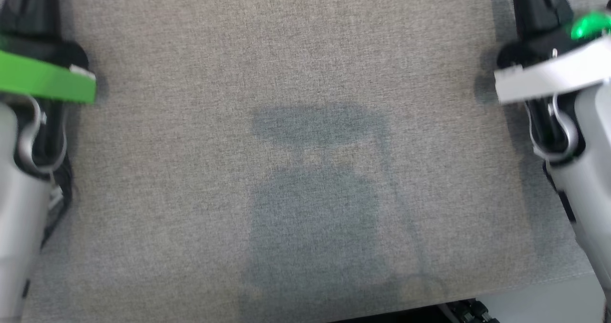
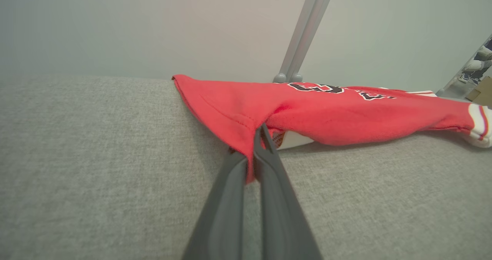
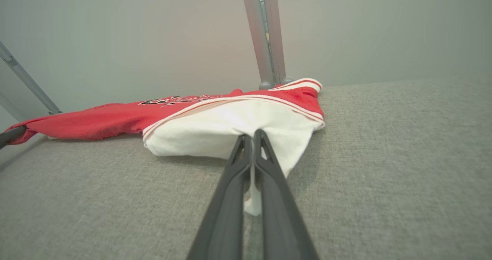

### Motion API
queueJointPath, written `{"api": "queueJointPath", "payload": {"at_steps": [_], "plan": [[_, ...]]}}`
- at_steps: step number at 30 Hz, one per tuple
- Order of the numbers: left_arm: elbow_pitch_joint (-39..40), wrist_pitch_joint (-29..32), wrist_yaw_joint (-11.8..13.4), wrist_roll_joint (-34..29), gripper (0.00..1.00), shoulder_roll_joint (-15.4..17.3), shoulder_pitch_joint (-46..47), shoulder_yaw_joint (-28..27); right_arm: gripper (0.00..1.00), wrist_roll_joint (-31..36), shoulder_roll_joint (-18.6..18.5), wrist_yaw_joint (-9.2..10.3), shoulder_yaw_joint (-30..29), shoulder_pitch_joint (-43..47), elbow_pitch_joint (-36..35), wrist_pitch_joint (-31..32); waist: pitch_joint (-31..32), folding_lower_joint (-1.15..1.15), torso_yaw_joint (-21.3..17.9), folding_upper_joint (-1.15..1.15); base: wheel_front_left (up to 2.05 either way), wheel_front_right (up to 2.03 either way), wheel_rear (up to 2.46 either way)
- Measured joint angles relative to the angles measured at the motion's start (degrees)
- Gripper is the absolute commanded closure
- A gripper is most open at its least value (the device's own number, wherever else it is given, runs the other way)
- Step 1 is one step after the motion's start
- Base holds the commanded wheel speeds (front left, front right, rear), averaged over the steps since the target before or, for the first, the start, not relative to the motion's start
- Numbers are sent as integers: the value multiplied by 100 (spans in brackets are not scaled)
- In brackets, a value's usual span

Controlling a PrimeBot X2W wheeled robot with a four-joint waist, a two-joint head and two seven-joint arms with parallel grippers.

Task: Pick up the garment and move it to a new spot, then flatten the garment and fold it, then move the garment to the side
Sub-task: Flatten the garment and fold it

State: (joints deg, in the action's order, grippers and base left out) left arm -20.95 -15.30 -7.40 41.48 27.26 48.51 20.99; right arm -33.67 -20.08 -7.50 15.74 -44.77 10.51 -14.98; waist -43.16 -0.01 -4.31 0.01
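1. The garment (image 2: 326, 114) is a red top with black lettering (image 2: 315, 87) and white, red-striped trim. It lies stretched along the far edge of the grey cloth-covered surface (image 2: 96, 156), at the foot of a grey metal post (image 2: 303, 33).
2. The left claw (image 2: 251, 148) is pressed together on a fold of the red cloth. A strip of red shows between its two dark fingers, and the cloth rises to a peak where it is pinched.
3. From that pinch the red cloth runs off to the right of the left wrist view and ends in a striped white cuff (image 2: 478, 125) near the frame's edge.
4. The right claw (image 3: 251, 141) is likewise pressed together, pinching the white part of the garment. A thin tongue of white hangs down between its fingers.
5. In the right wrist view the white part sits just in front of the post, with the striped hem folded over its top. The red body trails to the left, where it meets a dark finger tip (image 3: 9, 135) at the frame's edge.
6. Looking down from the head, both arms stand at the left and right edges of the surface, well apart. A soft shadow (image 1: 315, 194) lies on the bare cloth between them.
7. A green band (image 1: 47, 82) crosses the left arm, and a green light (image 1: 589, 26) glows on the right one.
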Motion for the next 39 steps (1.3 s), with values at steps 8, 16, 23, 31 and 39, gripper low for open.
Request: {"api": "queueJointPath", "payload": {"at_steps": [8,16,23,31,39], "plan": [[770,2,-15,348,100,200,-2120,-34,100,-88,-694,-3,153,1834,-375,293,740,0,0,0,0,0,0],[2927,319,702,1073,100,264,-5406,93,100,-1210,-1280,-5,-916,4726,-2181,821,1756,0,-47,0,0,0,0],[4665,847,1376,1361,100,706,-6408,-100,100,-1705,-1143,-4,-2094,6446,-3483,1482,2087,0,-139,0,0,0,0],[5171,1789,1794,1492,100,1337,-5804,-447,100,-1717,-1181,-1,-1553,4888,-3231,2328,1707,0,-225,0,0,0,0],[4676,2737,1811,1597,100,1449,-4367,-232,100,-1535,-1049,1,-667,2898,-1991,3049,1320,0,-189,0,0,0,0]]}}
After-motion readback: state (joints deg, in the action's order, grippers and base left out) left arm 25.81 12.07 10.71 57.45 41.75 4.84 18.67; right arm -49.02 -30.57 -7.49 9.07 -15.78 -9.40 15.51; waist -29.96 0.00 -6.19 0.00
